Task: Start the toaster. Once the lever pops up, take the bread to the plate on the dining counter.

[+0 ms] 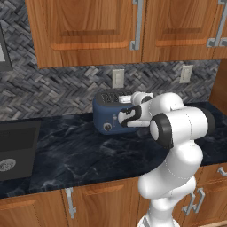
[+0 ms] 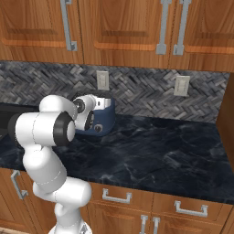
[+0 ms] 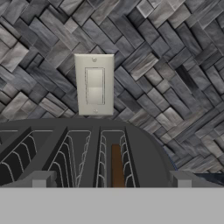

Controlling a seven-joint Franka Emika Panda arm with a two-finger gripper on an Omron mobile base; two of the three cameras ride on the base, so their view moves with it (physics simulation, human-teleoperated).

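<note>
Standing on black marbled worktop [image 1: 80, 155], toaster [image 1: 106, 116] backs a herringbone-tiled wall [image 1: 53, 88].

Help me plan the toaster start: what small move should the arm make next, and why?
Probably bring the open gripper forward and down toward a front lever. The hand view looks across the toaster top, where the bread stands in a slot, so the fingers seem too high to press anything.

Black marbled worktop [image 1: 80, 153] carries the dark-blue toaster [image 1: 106, 116]
</note>
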